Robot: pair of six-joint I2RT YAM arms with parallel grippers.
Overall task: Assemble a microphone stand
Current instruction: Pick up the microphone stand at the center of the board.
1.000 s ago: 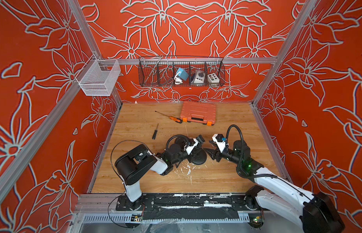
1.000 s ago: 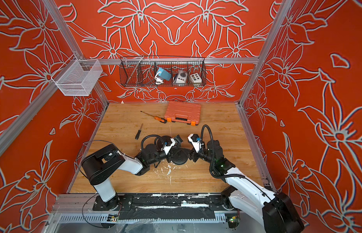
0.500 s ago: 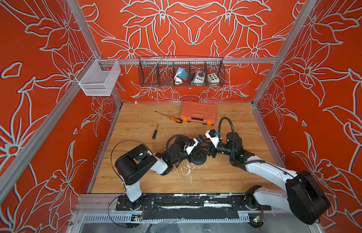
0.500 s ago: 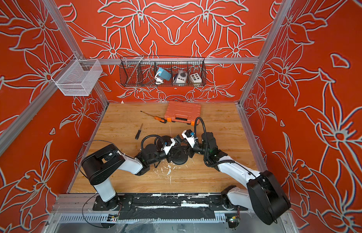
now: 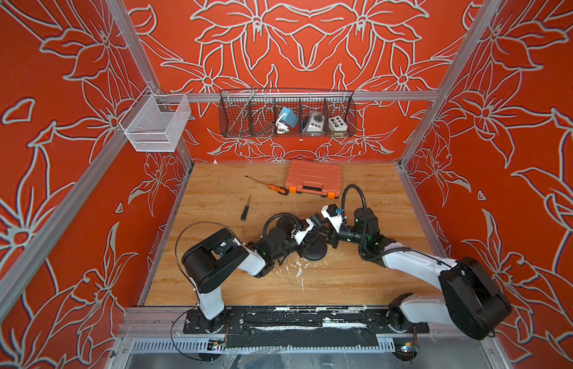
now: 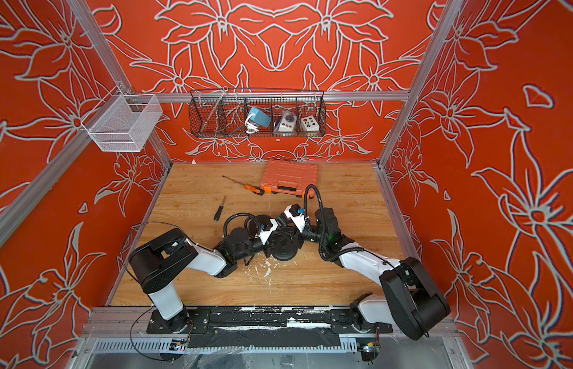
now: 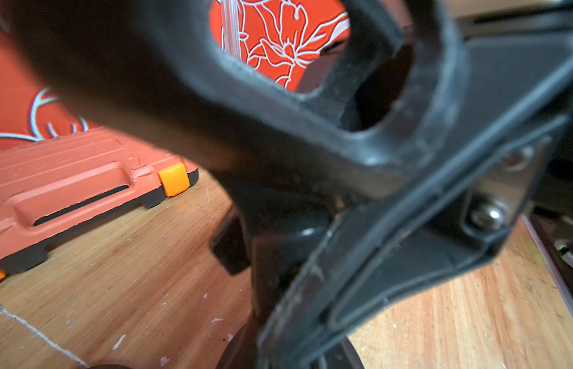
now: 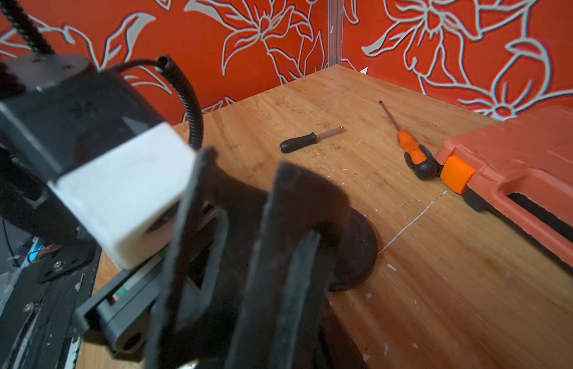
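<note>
Where the 2 arms meet at the middle of the scuffed wooden table (image 5: 374, 281), the round black microphone stand base (image 5: 314, 254) lies flat on the wood, seen in both top views and well apart from every table edge. Right over it the left gripper (image 5: 311, 234) has its fingers pressed together, though the black parts crowding its wrist view hide whether they pinch any piece of the stand. Facing it, the right gripper (image 5: 325, 235) hangs just beside. Its black fingers (image 8: 291, 223) stand a narrow gap apart in the right wrist view with something dark between them, and whether they grip it I cannot tell. Bare wood runs from the base to the black front rail (image 5: 278, 308) and to the right-hand edge. Toward the back left lie a short black-handled screwdriver (image 5: 245, 209) and a long orange-handled screwdriver (image 5: 272, 187), its handle just beside the shut orange plastic tool case (image 5: 314, 177) at the back of the table. Compared with 1 second ago, the right arm has swung in from the right of the base to meet the left gripper, which has kept its place, as has the base
</note>
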